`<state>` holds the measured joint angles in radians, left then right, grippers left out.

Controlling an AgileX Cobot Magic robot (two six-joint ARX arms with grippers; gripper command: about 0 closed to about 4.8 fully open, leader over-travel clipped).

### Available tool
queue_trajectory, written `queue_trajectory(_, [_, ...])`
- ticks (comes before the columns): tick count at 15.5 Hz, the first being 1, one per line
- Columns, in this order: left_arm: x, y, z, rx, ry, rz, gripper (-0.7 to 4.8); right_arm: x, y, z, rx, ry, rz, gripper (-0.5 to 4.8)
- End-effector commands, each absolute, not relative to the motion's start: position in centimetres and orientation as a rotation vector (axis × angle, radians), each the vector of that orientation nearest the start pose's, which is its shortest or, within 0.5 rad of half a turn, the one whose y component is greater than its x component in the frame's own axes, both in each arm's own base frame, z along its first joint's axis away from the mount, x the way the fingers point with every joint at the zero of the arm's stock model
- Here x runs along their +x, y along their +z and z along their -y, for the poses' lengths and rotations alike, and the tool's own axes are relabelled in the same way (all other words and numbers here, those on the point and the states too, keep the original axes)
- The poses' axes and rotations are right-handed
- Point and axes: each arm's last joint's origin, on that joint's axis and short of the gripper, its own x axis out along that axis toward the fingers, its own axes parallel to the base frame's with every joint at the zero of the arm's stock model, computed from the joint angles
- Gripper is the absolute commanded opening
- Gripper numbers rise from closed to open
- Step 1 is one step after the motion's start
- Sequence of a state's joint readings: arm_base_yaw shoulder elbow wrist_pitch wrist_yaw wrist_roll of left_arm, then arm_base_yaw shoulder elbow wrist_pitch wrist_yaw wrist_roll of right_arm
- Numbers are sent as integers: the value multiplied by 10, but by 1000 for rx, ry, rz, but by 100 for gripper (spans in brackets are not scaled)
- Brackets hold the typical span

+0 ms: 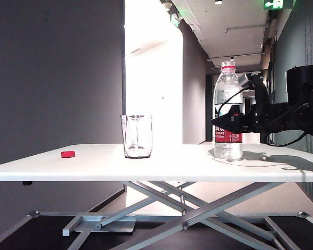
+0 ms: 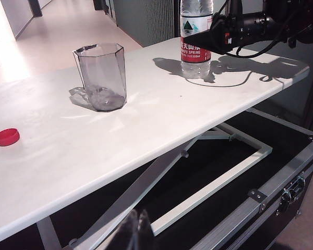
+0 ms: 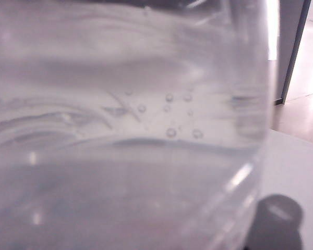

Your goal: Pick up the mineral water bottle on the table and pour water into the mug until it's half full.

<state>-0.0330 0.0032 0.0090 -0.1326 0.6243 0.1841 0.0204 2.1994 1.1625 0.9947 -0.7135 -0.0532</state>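
Fingers of the right gripper (image 1: 223, 123) bracket the tall clear plastic bottle (image 1: 227, 112), not visibly clamped.
Best squeeze mid-label, bottle upright; left gripper (image 2: 137, 229) fingers narrow, idle.

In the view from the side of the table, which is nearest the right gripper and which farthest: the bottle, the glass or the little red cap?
Measured from the right gripper in the exterior view:
1. Bottle: right at the gripper, on the table's right end.
2. Mug: near the middle of the table.
3. Red cap: far left end.
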Motion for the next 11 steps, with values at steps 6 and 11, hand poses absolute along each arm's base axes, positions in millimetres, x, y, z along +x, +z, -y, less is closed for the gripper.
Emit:
queue_trajectory(6, [90,154,20,138,-672,-68,-5,441,138,-31,-43,749,2,200])
queue_trajectory(11, [90,154,20,138,-672,-68,-5,440,139,-31,-42,771,3,170])
